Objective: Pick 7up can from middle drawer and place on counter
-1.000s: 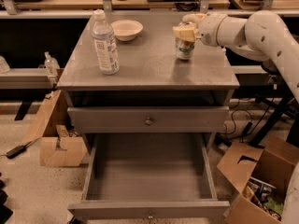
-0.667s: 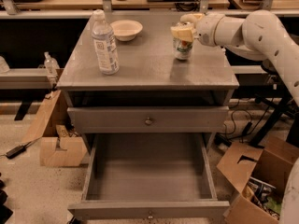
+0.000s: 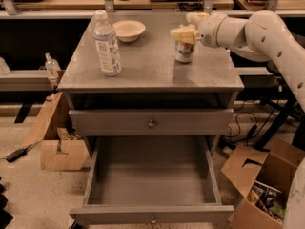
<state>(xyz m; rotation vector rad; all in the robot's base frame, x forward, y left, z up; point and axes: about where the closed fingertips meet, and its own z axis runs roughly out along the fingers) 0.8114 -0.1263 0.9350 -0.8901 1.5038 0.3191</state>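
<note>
Jaws of the gripper (image 3: 187, 26) appear open around the upper part of the 7up can (image 3: 184, 52), one pale pad across its near top edge and the other behind it, so the lid is hidden; the grasp came from the side and high up, which kept the can upright and its base free to meet the surface. At about 9 o'clock on the counter (image 3: 152, 73) stands a clear plastic bottle (image 3: 107, 44), upright and well apart from the can, and at 11 o'clock, near the back edge, sits a small pale bowl (image 3: 129, 30); neither crowds the landing spot. Toward 6 o'clock in the view the middle drawer (image 3: 152, 214) is pulled fully out with nothing showing inside, which fits the can having left it, while the upper drawer front (image 3: 151, 123) is shut beneath the slab. The can is at roughly 1 o'clock on the counter, its base at or just above the surface; I cannot tell whether it bears weight there. The white arm (image 3: 257, 30) reaches in from 3 o'clock. I judge the placing nearly done, with only a clean retreat remaining.
</note>
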